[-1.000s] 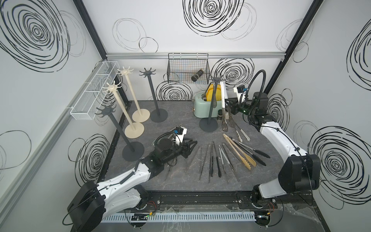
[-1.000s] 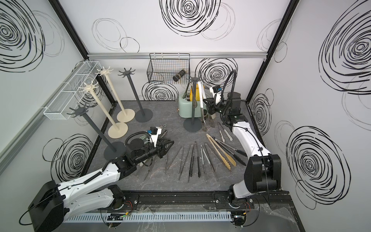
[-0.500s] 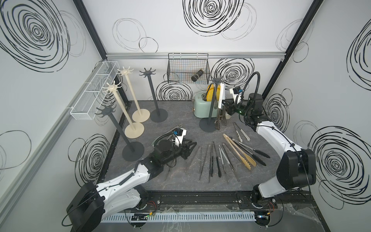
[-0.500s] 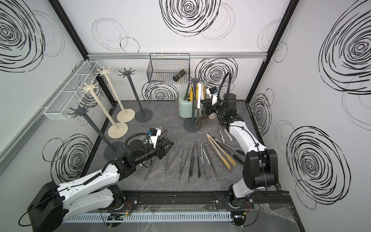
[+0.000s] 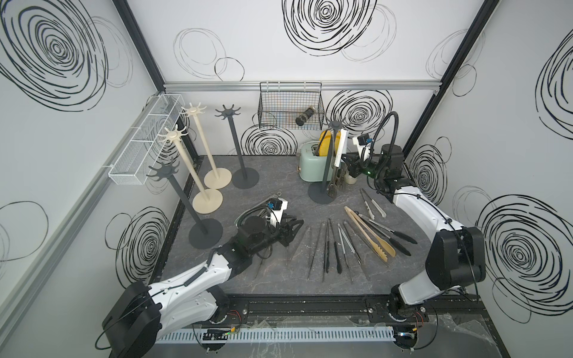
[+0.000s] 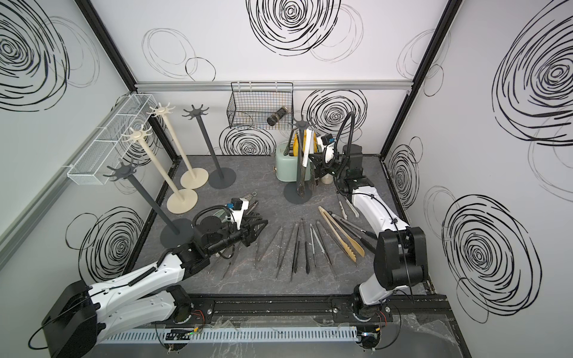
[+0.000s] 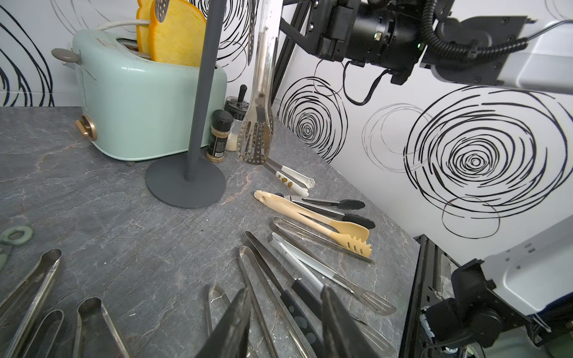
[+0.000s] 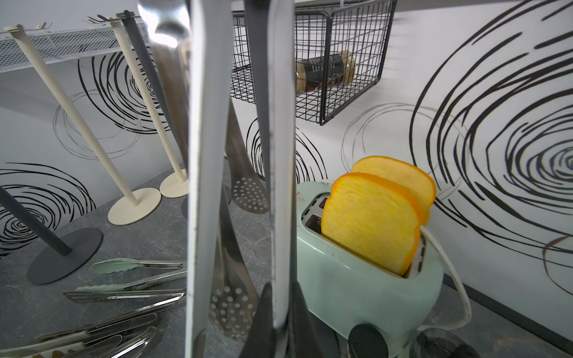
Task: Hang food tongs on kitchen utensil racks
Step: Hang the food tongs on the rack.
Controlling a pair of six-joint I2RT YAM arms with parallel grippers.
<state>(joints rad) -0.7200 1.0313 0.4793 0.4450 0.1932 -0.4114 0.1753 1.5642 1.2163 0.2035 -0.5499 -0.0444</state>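
Right arm (image 5: pixel 412 204) is stretched out to the back of the surface (image 5: pixel 273 186), and the right fingers (image 8: pixel 263 313) are clamped shut on one arm of the white-armed tongs (image 5: pixel 341 148), pinching it partway down, as the right wrist view shows plainly. Those tongs hang upright just beside the pole of the dark grey rack (image 5: pixel 328 161) that stands in front of the mint toaster (image 5: pixel 310 161). Their upper end is up by the star-shaped top, but whether it sits on a hook, I can't tell. On that same rack, steel perforated tongs (image 7: pixel 257 124) dangle with their heads well above the round base. Over on the other side, the left arm (image 5: pixel 198 276) reaches in low, its left fingers (image 7: pixel 232 322) parted and gripping nothing, hovering over the near end of the row of slim tongs (image 5: pixel 328 245) laid out on the surface. To the right of that row lie the tan wooden tongs (image 5: pixel 369 235), then black-tipped tongs (image 5: pixel 393 237), with cream-headed tongs (image 5: pixel 373 206) further back. Four more racks stand along the left side: two cream racks (image 5: pixel 198 145) and two other dark grey racks (image 5: pixel 235 145).
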